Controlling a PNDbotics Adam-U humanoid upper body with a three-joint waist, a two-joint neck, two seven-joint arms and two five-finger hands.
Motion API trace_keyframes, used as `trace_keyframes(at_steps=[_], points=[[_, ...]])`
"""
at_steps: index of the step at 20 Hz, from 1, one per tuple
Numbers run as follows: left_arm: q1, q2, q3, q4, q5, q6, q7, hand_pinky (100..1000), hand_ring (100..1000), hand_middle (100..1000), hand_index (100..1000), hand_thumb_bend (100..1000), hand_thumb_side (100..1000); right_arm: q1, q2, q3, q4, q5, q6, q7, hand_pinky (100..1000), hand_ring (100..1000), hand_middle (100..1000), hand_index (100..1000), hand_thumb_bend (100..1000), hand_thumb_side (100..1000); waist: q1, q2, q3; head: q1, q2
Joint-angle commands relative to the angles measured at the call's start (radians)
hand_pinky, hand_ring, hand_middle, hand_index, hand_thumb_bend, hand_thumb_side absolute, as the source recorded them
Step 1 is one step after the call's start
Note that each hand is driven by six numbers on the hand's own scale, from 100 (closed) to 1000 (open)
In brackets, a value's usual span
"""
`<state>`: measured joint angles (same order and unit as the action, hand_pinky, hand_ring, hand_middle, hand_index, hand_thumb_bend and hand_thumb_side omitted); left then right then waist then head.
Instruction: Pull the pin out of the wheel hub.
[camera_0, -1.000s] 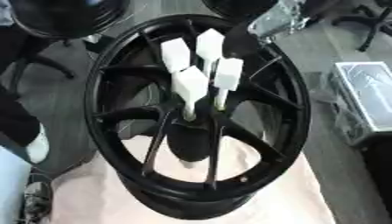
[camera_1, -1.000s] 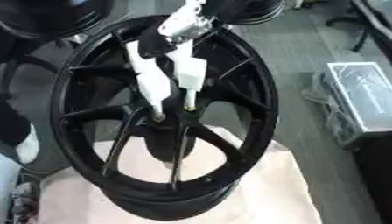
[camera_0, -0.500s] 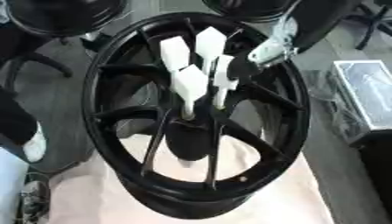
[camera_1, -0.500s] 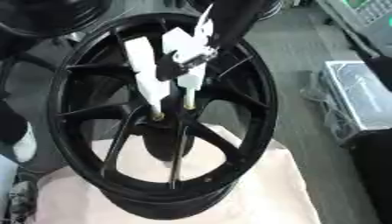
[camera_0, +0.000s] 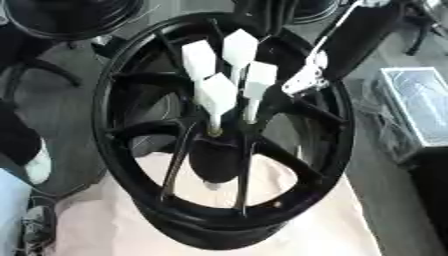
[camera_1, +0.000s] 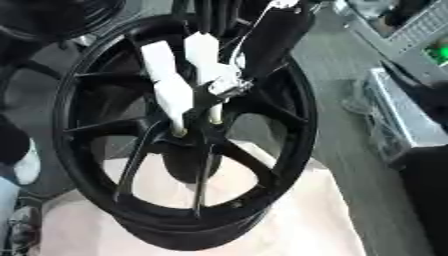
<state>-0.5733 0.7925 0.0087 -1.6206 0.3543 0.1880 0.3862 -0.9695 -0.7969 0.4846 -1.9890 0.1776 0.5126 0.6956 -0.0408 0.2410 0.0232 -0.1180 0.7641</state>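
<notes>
A black wheel hub (camera_0: 289, 170) stands on a pale cloth (camera_0: 105, 225). White-handled pins (camera_0: 216, 95) stand in its centre. The right hand (camera_0: 306, 80) is just beside the rightmost pin (camera_0: 258, 82); I cannot tell how its fingers are set.

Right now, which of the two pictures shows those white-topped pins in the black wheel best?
The left eye view: all four white pins stand apart above the wheel hub. In the right eye view, the right hand comes across them, so only some show clearly.
</notes>
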Motion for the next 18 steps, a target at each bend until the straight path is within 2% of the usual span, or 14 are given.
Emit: trace_keyframes(at_steps=[1, 5, 12, 18], points=[[-0.013, 0.035, 0.012, -0.013, 0.002, -0.001, 0.005, 782, 803, 787, 847, 259, 733, -0.006, -0.021, -0.005, -0.011, 0.008, 0.033, 0.016, 628, 578, 525, 753, 681, 285, 0.002, -0.014, 0.002, -0.007, 0.006], [-0.012, 0.033, 0.012, -0.012, 0.002, -0.001, 0.006, 782, 802, 784, 839, 258, 733, 0.006, -0.014, -0.003, -0.011, 0.002, 0.058, 0.009, 607, 557, 497, 734, 673, 267, 0.001, -0.012, 0.002, -0.012, 0.006], [-0.013, 0.029, 0.012, -0.012, 0.003, -0.001, 0.005, 781, 800, 780, 826, 257, 736, 0.043, -0.021, -0.007, -0.01, 0.019, 0.101, -0.016, 639, 596, 551, 767, 662, 268, -0.001, -0.007, 0.006, -0.012, 0.004], [-0.014, 0.027, 0.012, -0.011, 0.004, -0.001, 0.005, 781, 799, 777, 818, 256, 738, 0.063, -0.017, 0.006, 0.011, 0.028, 0.114, -0.023, 659, 618, 568, 775, 598, 308, -0.003, 0.002, 0.009, -0.014, -0.001]])
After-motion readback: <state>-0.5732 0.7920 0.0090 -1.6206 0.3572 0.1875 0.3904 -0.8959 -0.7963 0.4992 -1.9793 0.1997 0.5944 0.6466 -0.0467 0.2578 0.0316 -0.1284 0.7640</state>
